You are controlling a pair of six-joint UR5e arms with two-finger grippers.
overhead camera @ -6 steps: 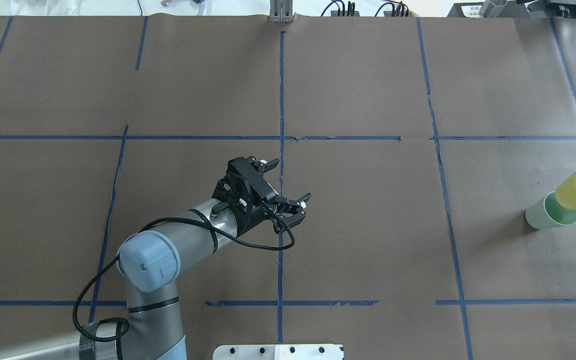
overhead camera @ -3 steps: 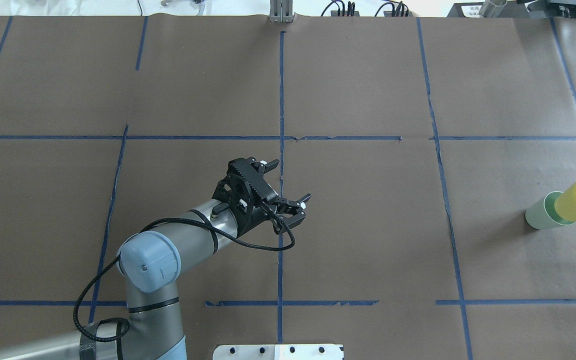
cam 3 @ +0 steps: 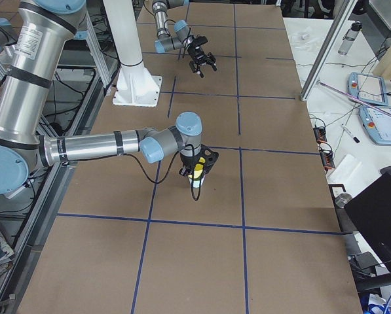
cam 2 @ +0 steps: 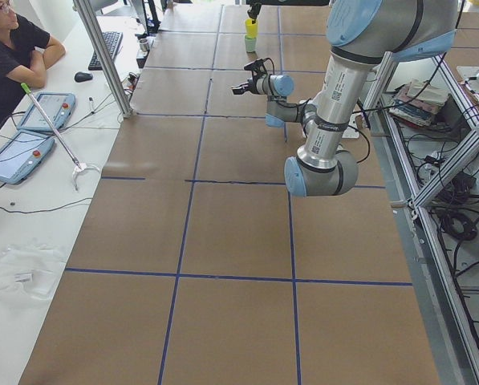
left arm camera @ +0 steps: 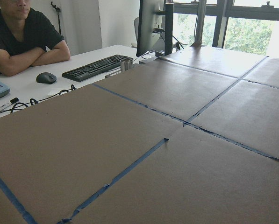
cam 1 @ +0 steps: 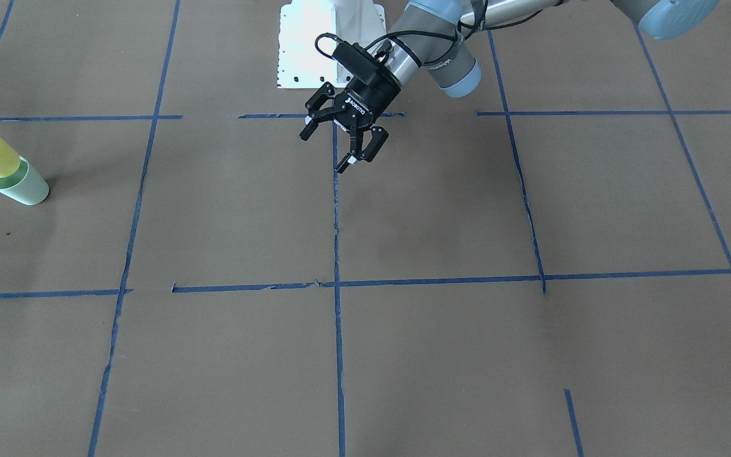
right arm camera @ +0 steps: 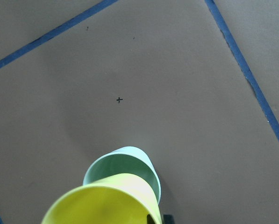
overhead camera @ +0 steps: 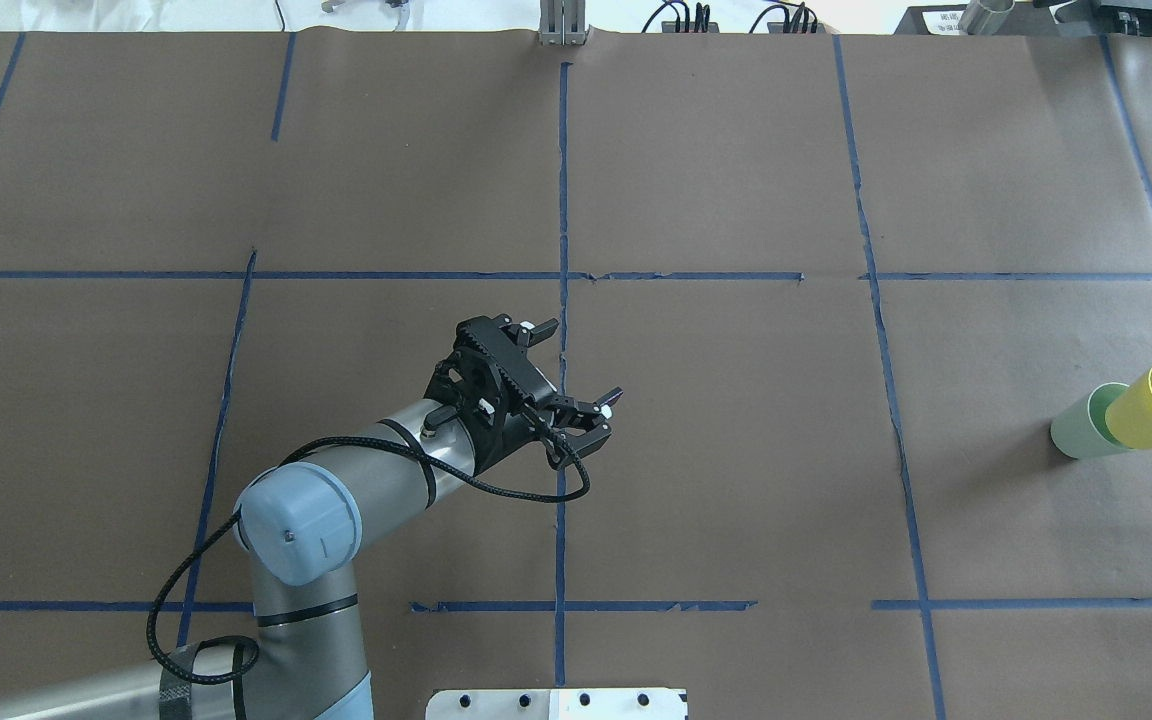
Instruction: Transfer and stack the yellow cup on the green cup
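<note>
Now right gripper pinching yellow cup at rim; cup upright, base at green cup mouth, table's right side. Left gripper spread, mid-table.

Silver tubes, pale blue joint caps, black left tool, looped black cable.

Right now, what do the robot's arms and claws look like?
Both the left arm and right arm are silver tubes joined by rounded joints with pale blue-grey caps. The left gripper is black, with two jointed fingers, white lettering on its body and a black cable looping back along the arm. The right gripper is black too; its details are too small to tell.
</note>
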